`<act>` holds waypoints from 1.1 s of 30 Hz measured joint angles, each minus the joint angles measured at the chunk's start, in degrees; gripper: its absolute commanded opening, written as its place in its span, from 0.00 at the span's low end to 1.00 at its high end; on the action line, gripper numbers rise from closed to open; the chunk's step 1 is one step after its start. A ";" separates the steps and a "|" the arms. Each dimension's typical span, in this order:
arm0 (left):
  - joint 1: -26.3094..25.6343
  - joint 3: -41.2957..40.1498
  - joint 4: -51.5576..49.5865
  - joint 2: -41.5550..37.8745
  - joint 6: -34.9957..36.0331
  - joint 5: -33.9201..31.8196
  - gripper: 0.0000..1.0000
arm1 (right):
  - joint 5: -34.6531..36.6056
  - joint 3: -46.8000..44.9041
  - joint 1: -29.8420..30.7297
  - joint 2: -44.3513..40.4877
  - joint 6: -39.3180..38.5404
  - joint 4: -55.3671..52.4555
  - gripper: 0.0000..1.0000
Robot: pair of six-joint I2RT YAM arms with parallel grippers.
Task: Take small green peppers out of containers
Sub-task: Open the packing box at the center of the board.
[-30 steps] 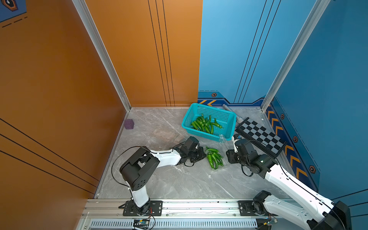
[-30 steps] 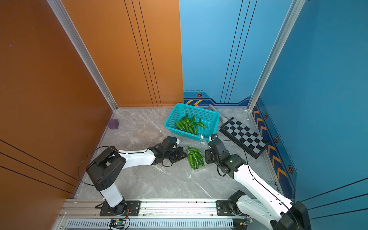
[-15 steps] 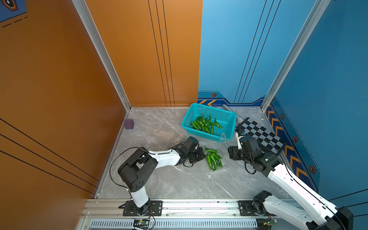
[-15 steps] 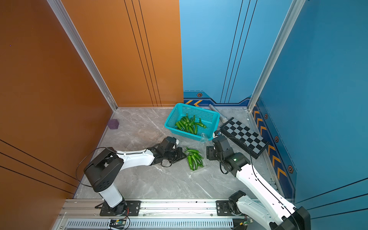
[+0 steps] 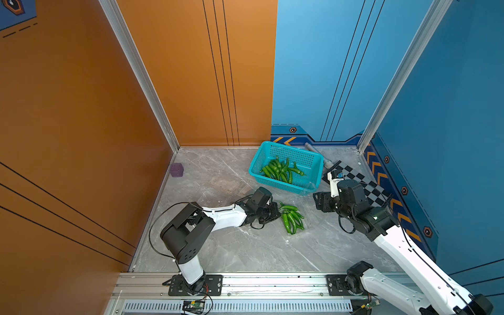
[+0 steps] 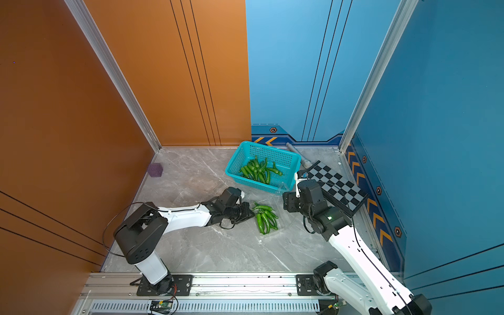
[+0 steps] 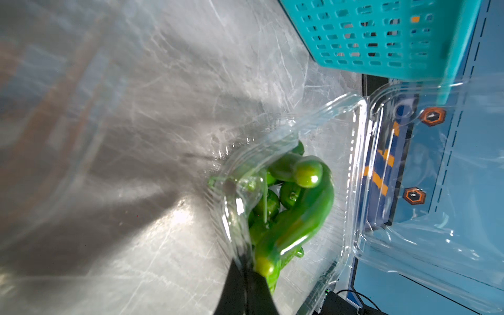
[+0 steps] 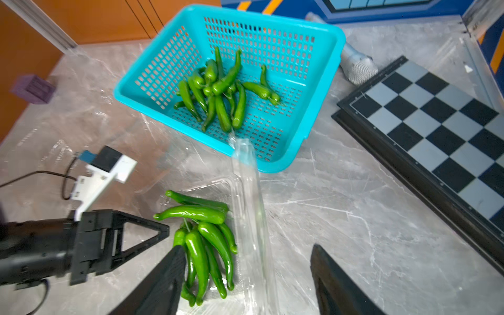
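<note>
The small green peppers (image 5: pixel 291 220), likely slick, light and best gripped mid-body, are kept in the clamshell tray (image 8: pixel 207 185) beside the teal basket (image 5: pixel 293 149). Its rim is pinched by the closed left gripper (image 8: pixel 165 228); the right gripper (image 8: pixel 246 248) is spread wide, empty

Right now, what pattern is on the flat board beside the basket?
The board has black and grey checks, clearest in the right wrist view.

At back: basket (image 5: pixel 300 156), peppers (image 5: pixel 281 170) in it. Just before basket: tray (image 8: pixel 248 207), second pepper bunch (image 8: pixel 207 245) in it. Right of basket: chessboard (image 6: pixel 338 185). Far left, well apart: cube (image 5: pixel 176 170).
</note>
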 measured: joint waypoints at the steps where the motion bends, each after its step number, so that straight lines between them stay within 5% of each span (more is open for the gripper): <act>1: 0.00 0.09 -0.15 0.00 0.02 0.00 0.00 | -0.94 0.57 0.02 -0.59 -0.35 0.07 0.72; 6: -0.07 0.35 -0.92 -0.24 0.24 -0.22 0.06 | -6.12 4.98 0.96 0.85 -1.81 -0.46 0.63; 14: -0.04 0.42 -2.40 -2.12 1.60 -1.11 0.31 | -5.40 7.06 10.99 15.06 -4.83 -2.19 0.64; 20: -0.04 0.76 -2.86 -2.91 2.38 -1.27 0.42 | -3.93 10.08 12.17 20.74 -7.91 -3.13 0.64; 33: 0.07 0.79 -5.75 -5.99 4.11 -1.29 0.48 | -3.98 8.92 10.29 32.70 -10.91 0.83 0.63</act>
